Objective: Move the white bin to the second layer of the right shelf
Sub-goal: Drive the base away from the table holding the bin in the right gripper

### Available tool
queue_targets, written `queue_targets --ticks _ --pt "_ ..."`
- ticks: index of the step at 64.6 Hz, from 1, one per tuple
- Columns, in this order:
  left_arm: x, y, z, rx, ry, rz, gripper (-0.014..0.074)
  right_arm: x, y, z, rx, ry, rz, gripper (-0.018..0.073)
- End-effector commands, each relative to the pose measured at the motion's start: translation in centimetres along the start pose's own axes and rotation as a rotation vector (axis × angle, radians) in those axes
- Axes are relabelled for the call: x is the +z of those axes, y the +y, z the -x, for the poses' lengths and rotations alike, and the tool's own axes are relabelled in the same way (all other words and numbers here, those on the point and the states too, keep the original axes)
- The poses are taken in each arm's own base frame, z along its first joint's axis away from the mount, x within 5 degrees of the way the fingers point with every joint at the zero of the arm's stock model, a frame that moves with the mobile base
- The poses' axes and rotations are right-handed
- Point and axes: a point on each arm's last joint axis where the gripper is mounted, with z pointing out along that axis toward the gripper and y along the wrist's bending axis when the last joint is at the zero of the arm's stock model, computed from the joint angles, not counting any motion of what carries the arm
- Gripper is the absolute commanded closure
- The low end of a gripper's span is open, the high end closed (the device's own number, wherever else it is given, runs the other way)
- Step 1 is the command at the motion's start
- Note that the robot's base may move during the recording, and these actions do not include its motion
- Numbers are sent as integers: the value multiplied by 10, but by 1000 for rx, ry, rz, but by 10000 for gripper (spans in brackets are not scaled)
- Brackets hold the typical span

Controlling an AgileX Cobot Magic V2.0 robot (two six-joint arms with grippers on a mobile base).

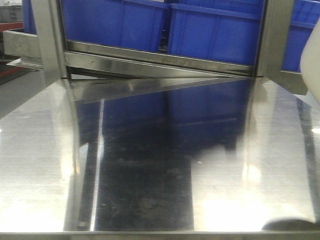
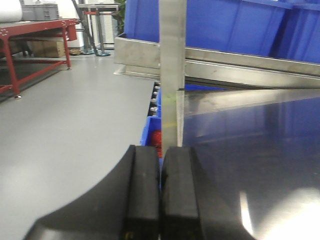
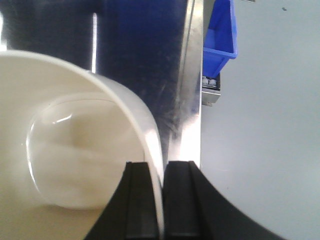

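Right wrist view: right pincer (image 3: 161, 200) clamped on the bin (image 3: 75, 150) wall, one finger inside, one outside, rim pinched between. Bin interior empty, glossy, cream-white. Steel tabletop (image 3: 145, 50) lies beneath and beyond the bin, which hangs over the tabletop's right edge strip. Grey floor (image 3: 260, 125) lies past that edge. Blue crate (image 3: 220, 40) sits off the tabletop's far right corner, small rollers (image 3: 210, 82) just under it.

Front view: only a sliver of bin (image 1: 311, 62) shows, at the tabletop's (image 1: 150, 165) far right, beside a rack post (image 1: 272, 35). It looks raised off the tabletop rather than resting, but its base is out of frame, so cannot confirm. Blue crates (image 1: 210, 30) fill the rack level behind the tabletop's far edge; a steel rail (image 1: 150, 62) runs under them.

Left wrist view: left pincer (image 2: 160, 200) fingers pressed together, nothing between them, hanging at the tabletop's left edge near an upright (image 2: 172, 75). Idle by the look of it.

Progress, judged: grasp done, bin in hand at the tabletop's right side. Placement not done. Second layer not surely identified in any view; the roller track beyond the tabletop's right corner may belong to it. Left to do: carry the bin clear of the tabletop to the right, find the second layer, set the bin on the rollers, release.
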Motion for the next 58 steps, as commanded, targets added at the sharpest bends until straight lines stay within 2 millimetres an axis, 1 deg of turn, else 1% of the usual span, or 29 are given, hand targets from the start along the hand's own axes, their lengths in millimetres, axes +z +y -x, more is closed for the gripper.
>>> queue_targets --ticks 1,58 --pt "0 0 -1 -13 -74 3 512 -7 1 14 -2 -111 4 505" --pt "0 0 -1 -13 -74 5 512 -7 1 14 -2 -111 4 505"
